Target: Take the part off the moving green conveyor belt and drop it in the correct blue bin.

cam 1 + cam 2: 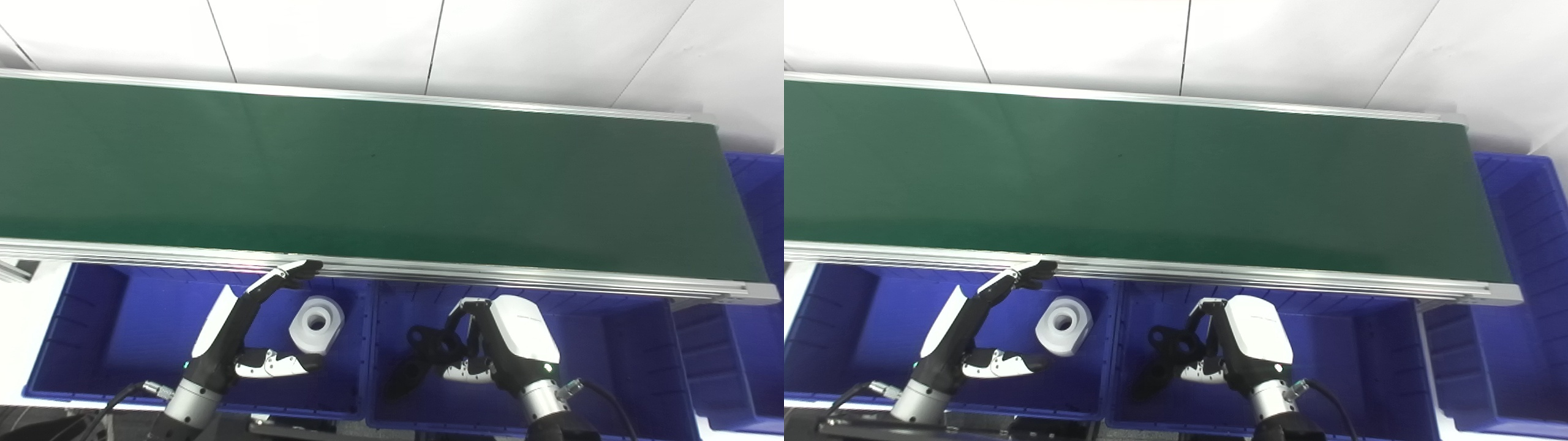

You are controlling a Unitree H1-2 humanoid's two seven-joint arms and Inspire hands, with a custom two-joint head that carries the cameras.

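My right robot hand [511,343] gripping black ringed plastic part [432,343] over middle blue plastic bin [618,343], left robot hand [245,331] open beside white hexagonal plastic nut [316,323], bare green conveyor belt [367,171] behind.

Two head cameras side by side, looking down, sharing conveyor belt [367,171], bins [882,331]

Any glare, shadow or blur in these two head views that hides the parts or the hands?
Left eye view: lighting is even, the green belt matte with no glare; only its aluminium rail shines. The black part in the right hand blends into its own shadow in the bin. Right eye view: the white part and open left hand are sharp, without motion blur.
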